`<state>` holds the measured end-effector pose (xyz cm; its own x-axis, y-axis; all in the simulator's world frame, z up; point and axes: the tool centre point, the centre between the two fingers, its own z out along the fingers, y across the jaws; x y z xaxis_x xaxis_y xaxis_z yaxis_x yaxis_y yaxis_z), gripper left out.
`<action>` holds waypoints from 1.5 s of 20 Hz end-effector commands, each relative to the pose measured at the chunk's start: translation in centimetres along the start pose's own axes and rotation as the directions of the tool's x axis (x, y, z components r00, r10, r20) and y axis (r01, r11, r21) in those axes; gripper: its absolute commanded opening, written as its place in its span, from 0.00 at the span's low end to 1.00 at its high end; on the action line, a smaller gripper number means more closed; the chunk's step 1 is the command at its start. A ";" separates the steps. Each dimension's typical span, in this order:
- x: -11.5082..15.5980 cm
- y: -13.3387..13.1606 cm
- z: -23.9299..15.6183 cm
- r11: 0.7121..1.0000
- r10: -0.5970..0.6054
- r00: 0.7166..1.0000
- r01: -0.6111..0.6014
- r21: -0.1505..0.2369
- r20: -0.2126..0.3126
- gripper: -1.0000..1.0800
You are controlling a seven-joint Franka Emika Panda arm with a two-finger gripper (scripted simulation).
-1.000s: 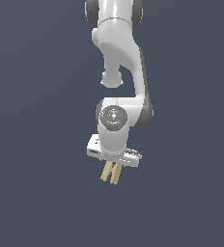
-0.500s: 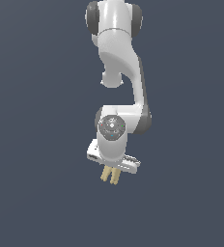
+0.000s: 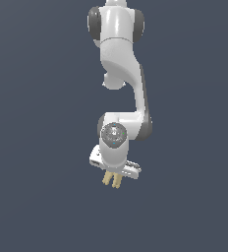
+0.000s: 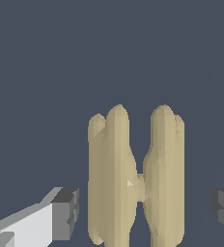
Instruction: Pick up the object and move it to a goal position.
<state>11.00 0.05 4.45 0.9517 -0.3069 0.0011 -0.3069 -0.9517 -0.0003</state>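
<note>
Tan, wood-like object [image 4: 135, 181]: short parallel bars joined side by side, beneath end effector [image 3: 112, 178], between its fingers [image 4: 65, 213]. Wrist view shows gaps either side; grasp cannot be confirmed. Pickup not yet done; goal position not visible, transfer outstanding.

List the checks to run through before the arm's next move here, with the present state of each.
1. Object between the fingers: ok, one finger stands on each side of it.
2. Fingers touching the object: not ok, the wrist view shows a gap on both sides.
3. Gripper wide enough to close on it: ok.
4. Object centred: not ok, it sits nearer one finger.
5. Goal position in view: cannot tell, neither view shows a marker.
6. Support under the object: cannot tell, the background is uniform.
</note>
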 end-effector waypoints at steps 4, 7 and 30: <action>-0.1 0.0 2.6 1.000 0.002 1.000 -0.002 0.000 0.001 0.96; 0.0 0.0 2.8 1.000 0.002 1.000 -0.002 0.000 0.001 0.96; -0.7 0.4 1.6 1.000 0.002 1.000 -0.002 0.001 -0.005 0.00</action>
<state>10.50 -0.09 2.58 0.9511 -0.3088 0.0053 -0.3088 -0.9511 -0.0009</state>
